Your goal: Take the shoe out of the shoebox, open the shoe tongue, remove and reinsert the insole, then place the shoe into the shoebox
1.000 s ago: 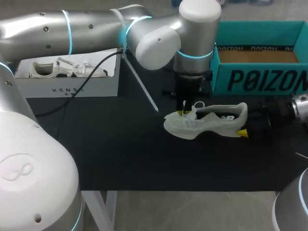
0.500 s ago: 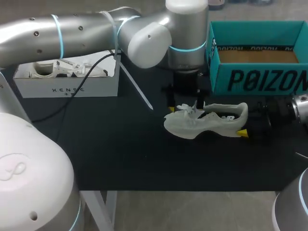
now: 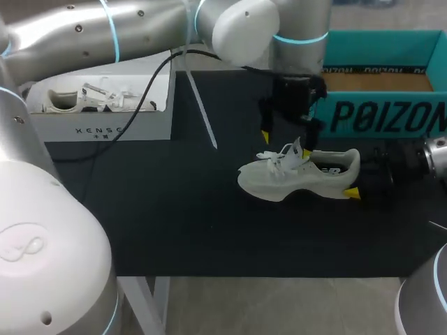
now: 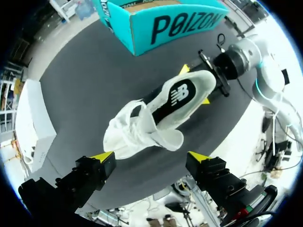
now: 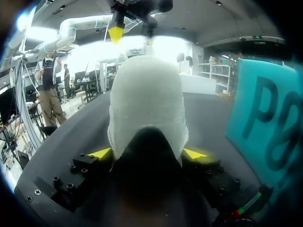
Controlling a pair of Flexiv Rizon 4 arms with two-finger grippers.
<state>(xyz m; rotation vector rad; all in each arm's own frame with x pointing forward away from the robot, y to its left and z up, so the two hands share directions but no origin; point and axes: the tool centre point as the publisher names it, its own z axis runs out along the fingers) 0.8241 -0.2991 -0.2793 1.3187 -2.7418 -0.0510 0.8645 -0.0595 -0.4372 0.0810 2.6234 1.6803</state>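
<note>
A white sneaker (image 3: 300, 178) stands on its sole on the black table (image 3: 174, 216), toe toward my left, laces loose and tongue (image 3: 297, 150) pulled up. My right gripper (image 3: 355, 179) is shut on its heel; in the right wrist view the heel (image 5: 147, 104) fills the gap between both yellow tips of that gripper (image 5: 147, 153). My left gripper (image 3: 286, 143) hangs open just above the laces, touching nothing. From the left wrist view the shoe (image 4: 156, 113) lies below that gripper (image 4: 150, 156), which is spread wide. The teal shoebox (image 3: 377, 91) stands open behind the shoe.
A white box (image 3: 98, 118) holding another pale shoe sits at the back left. A thin white strap hangs from my left arm over the mat. The teal box wall (image 5: 270, 123) is close beside my right gripper.
My left gripper has opened, let go of the shoe's tongue and laces, and risen back toward the teal box. The tongue now stands up. My right arm has kept still.
</note>
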